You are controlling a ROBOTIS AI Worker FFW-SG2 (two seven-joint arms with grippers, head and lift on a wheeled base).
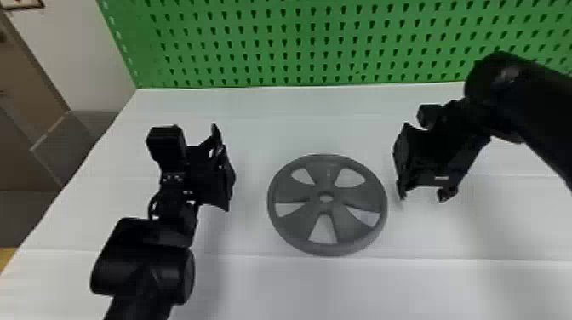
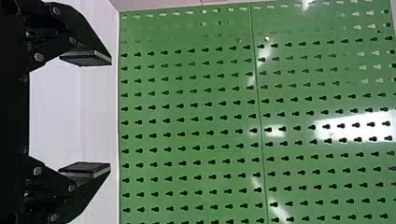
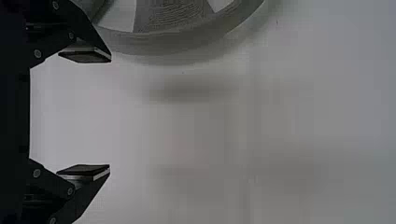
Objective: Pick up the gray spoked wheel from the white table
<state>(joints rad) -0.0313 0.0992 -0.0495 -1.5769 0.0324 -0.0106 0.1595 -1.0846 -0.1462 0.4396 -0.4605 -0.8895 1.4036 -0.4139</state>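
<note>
My desk [image 1: 272, 289] is white and broad, with a green pegboard [image 1: 319, 8] rising along its far edge. Flat on the desk, between my two claws, lies the wheel [image 1: 327, 174]. It's a dull gray, round, with a smooth raised rim and five wide spokes flaring outward from the hub. White shows through the five gaps, and my right wrist view picks up fine curved lines on one spoke. My left claw [image 1: 210, 147] is spread wide above the desk, gripping nothing, left of the wheel. My right claw [image 1: 422, 195] is just beside the wheel's right side, also spread wide and empty. Smallest is the round hole [image 1: 326, 198] at the wheel's center.
</note>
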